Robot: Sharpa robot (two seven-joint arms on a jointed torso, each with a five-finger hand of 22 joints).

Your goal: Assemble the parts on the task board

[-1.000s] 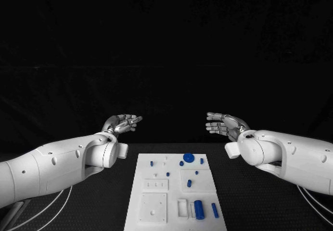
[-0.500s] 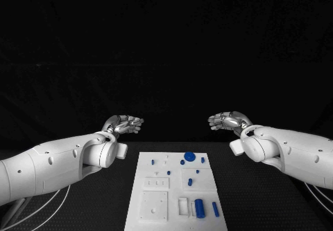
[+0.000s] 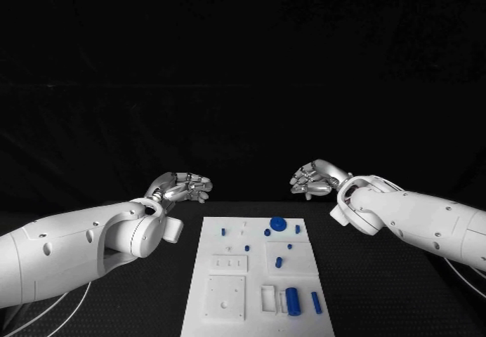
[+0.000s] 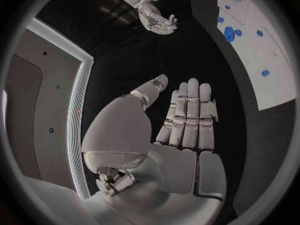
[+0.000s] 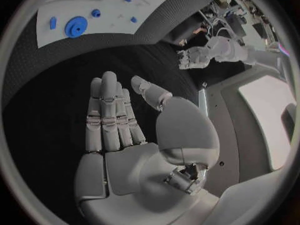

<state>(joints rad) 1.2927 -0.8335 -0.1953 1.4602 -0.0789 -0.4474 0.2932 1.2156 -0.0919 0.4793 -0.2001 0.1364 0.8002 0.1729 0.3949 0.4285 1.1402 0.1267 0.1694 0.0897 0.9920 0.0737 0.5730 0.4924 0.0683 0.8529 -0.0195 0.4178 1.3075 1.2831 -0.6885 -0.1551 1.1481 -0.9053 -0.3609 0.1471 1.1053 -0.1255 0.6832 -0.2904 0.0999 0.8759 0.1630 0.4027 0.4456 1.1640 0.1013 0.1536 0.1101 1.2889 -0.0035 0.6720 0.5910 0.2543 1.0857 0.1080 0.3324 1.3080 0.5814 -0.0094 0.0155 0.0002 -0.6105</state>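
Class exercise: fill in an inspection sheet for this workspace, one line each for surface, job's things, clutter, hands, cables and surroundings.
Surface: black table.
Job's things: white task board lying mid-table; blue parts on it, among them a round disc at the far end and a thick cylinder at the near end.
Clutter: nothing seen.
Hands: left hand and right hand raised beyond the board's far end, holding nothing, fingers straight in the wrist views.
Cables: white cables under the left arm.
Surroundings: dark backdrop.
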